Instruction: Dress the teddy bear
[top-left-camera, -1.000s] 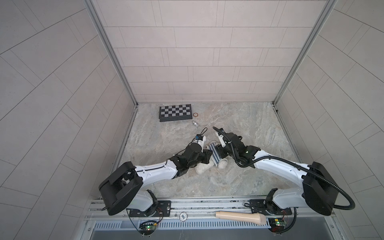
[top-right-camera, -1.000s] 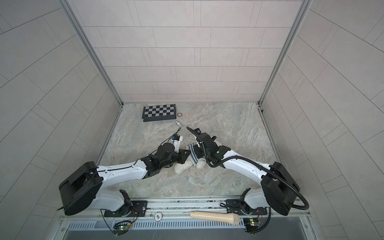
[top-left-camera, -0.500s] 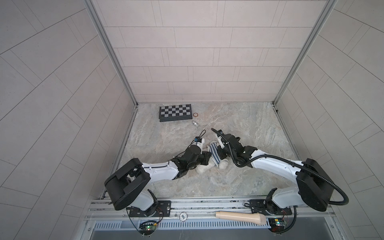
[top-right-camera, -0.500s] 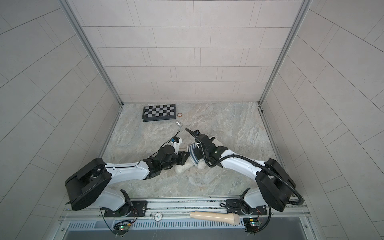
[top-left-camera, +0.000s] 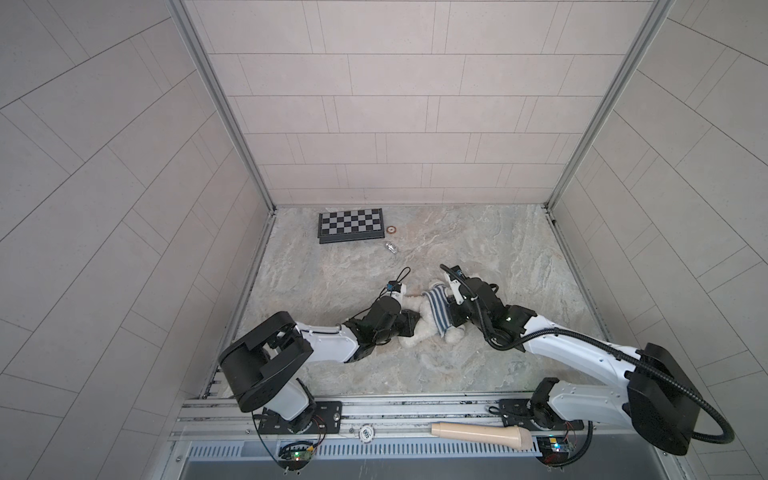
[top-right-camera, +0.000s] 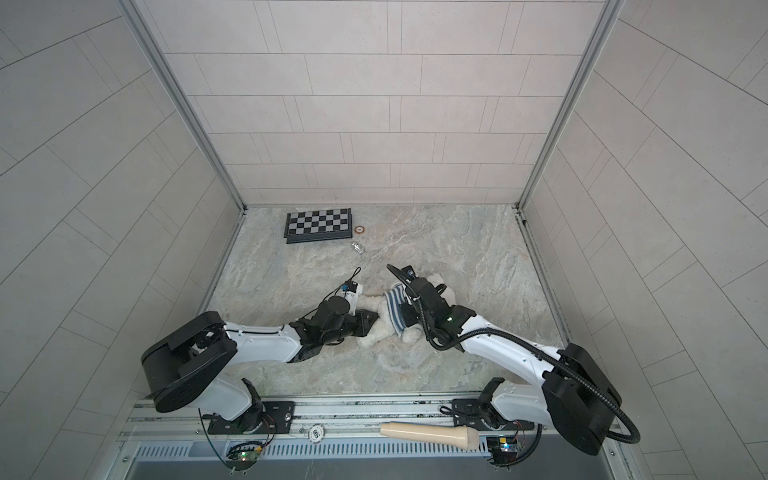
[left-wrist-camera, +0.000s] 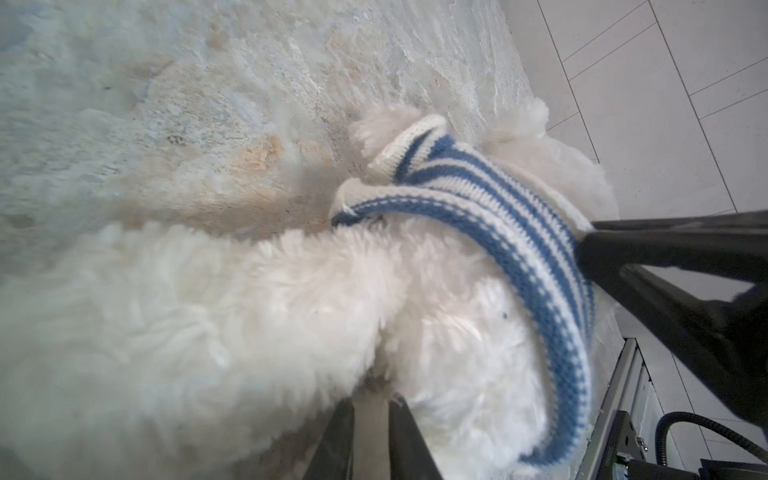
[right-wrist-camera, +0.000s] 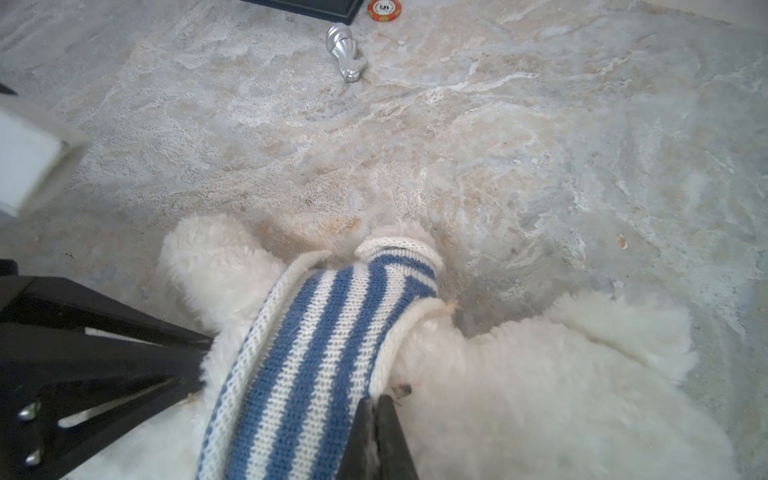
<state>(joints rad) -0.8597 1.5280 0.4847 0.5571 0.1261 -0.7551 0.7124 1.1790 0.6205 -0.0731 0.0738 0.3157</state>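
Both nearly closed: left hand (left-wrist-camera: 370, 440) pinches the teddy bear (left-wrist-camera: 208, 311), right hand (right-wrist-camera: 376, 436) pinches the striped sweater (right-wrist-camera: 307, 353).

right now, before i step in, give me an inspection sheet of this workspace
surface: marbled tabletop, no damage seen
job's things: teddy bear lying mid-table; striped sweater around its torso, one paw through a sleeve
clutter: chessboard, poker chip, silver chess piece at the back; beige club on the front rail
end effectors: left end effector closed on bear fur, it seems; right end effector shut on the sweater's edge
cables: black hose looping off the right arm, thin lead at the left wrist
surroundings: tiled walls, nothing else seen
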